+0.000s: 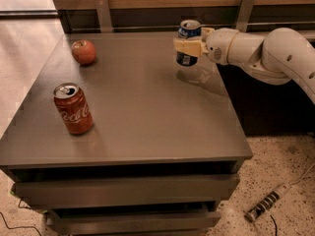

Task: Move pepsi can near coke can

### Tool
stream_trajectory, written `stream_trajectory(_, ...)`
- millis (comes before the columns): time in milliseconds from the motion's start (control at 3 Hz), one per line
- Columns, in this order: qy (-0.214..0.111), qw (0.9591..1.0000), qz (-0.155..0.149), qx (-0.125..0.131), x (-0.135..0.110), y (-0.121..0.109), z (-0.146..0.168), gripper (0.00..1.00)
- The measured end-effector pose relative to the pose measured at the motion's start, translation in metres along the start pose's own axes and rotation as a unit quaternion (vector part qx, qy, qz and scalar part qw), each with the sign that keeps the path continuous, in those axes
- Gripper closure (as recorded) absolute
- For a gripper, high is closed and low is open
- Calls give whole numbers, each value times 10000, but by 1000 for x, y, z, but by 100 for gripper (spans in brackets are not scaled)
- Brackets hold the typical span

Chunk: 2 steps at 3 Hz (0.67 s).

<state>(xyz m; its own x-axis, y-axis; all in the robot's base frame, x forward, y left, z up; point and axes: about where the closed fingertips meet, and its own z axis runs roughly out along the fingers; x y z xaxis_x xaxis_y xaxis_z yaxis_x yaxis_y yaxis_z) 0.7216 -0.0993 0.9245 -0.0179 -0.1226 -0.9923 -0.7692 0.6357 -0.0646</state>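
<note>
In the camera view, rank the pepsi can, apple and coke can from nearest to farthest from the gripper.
1. The pepsi can: clasped in the gripper, over the far right of the table.
2. The apple: far left of the table.
3. The coke can: front left, farthest.

End effector [186, 46] gripping pepsi can [186, 59] back-right; coke can [73, 109] front-left on table [147, 112]; apple [83, 52] behind it.

Apple [83, 52] on table [147, 117]; floor power strip [266, 206]
</note>
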Motion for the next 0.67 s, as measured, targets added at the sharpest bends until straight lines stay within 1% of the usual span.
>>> stream_trajectory(333,2,9998,-132,-137,-16,31,-22,100)
stream_trajectory(667,114,9985,-229,-481,-17,86,-42,100)
